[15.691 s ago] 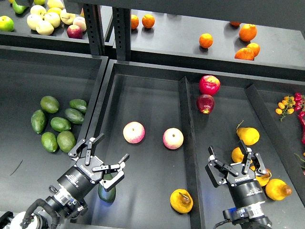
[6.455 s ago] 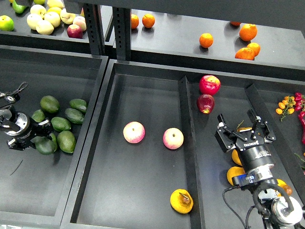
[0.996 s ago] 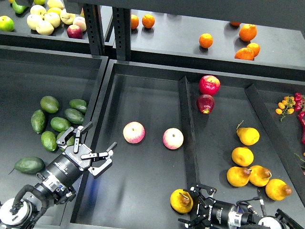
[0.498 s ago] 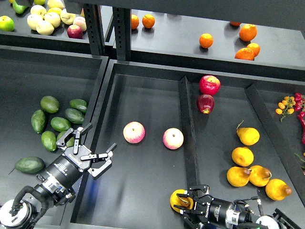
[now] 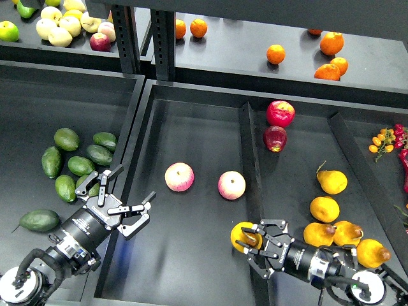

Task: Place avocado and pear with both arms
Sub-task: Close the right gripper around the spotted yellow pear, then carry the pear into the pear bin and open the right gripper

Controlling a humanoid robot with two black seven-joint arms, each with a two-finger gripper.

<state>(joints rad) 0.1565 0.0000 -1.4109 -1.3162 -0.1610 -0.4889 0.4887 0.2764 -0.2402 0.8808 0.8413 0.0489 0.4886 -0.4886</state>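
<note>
Middle tray [image 5: 191, 127]: two pink-yellow apples [image 5: 179, 176] at centre. Pear [image 5: 244, 236] — plump, yellow-orange, dark brown blotch facing right — sits gripped between the fingers of the right gripper [image 5: 255, 241], close against the tray's right divider; half a second ago it was lower, near the front edge. Its long axis cannot be told. Avocado [image 5: 39, 220] — dark green, elongated — lies in the left tray, apart from its fellows, long axis roughly left-right, moved there earlier from the middle tray. Left gripper [image 5: 121, 197] open, empty.
</note>
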